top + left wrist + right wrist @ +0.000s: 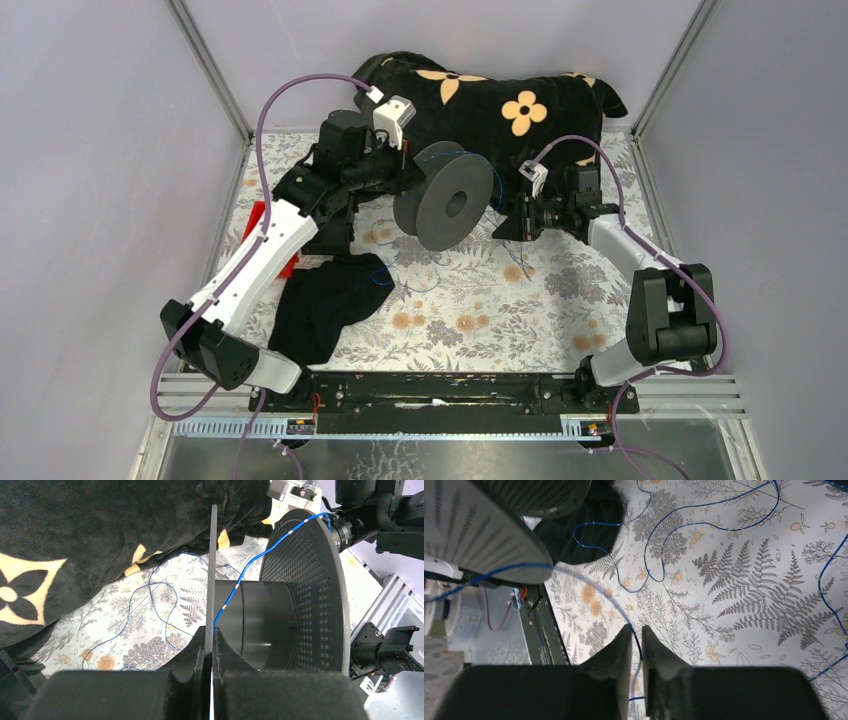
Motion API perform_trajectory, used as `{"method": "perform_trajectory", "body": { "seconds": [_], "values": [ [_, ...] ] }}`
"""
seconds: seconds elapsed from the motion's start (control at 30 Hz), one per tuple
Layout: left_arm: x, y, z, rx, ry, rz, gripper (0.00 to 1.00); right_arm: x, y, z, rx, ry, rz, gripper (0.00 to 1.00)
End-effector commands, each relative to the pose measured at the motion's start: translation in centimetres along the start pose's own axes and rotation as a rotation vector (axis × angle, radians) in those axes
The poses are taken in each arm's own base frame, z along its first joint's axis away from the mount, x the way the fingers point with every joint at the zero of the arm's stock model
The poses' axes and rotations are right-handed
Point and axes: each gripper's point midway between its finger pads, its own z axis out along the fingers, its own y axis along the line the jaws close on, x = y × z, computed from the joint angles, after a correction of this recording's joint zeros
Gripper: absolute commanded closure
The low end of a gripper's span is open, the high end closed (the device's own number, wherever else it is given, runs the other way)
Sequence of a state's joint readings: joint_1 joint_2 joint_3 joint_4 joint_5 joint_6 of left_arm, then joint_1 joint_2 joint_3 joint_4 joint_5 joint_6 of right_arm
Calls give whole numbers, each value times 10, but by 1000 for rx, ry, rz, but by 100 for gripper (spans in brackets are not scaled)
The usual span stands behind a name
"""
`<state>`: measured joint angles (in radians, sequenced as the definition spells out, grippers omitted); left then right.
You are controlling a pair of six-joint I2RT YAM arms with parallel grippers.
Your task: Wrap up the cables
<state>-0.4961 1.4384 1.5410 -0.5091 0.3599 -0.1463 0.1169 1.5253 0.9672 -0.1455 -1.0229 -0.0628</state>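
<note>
A big black spool [445, 200] stands on edge above the floral table. My left gripper [408, 178] [210, 632] is shut on the spool's thin near flange [213, 565]. A blue cable [250, 567] runs from the spool core [265, 625] over the far perforated flange towards the right arm. My right gripper [515, 222] [637, 630] hangs just right of the spool. Its jaws stand a narrow gap apart, with the blue cable [639, 647] passing between them. More cable lies in loose loops [664, 545] [385, 275] on the table.
A black cloth with orange flowers [500, 100] is heaped at the back. Another black cloth [320, 300] lies front left, a red object [258, 215] beside the left arm. The table's black front rail [440, 395] runs between the arm bases.
</note>
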Motion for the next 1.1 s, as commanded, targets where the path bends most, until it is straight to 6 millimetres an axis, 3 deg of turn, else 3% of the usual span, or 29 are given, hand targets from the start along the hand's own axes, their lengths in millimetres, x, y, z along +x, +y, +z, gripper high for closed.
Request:
{"method": "perform_trajectory", "body": {
  "seconds": [0.0,0.13,0.3,0.5,0.83,1.07],
  "values": [
    [-53,-9,-21,17,-179,41,100,-21,12,-4,-26,-15,-88,86],
    [-48,-4,-22,3,-173,65,100,-45,12,-20,86,-60,-167,100],
    [-36,-3,-22,23,-138,86,100,-81,-3,-47,267,-135,-196,100],
    [-36,-7,-24,42,-134,83,100,-108,-39,-69,427,-167,-104,100],
    [-39,-20,-29,133,-135,90,100,-93,-92,-74,508,-130,33,100],
    [-53,-18,-31,123,-168,44,100,-66,-97,-63,467,-69,94,100]
  ]
}}
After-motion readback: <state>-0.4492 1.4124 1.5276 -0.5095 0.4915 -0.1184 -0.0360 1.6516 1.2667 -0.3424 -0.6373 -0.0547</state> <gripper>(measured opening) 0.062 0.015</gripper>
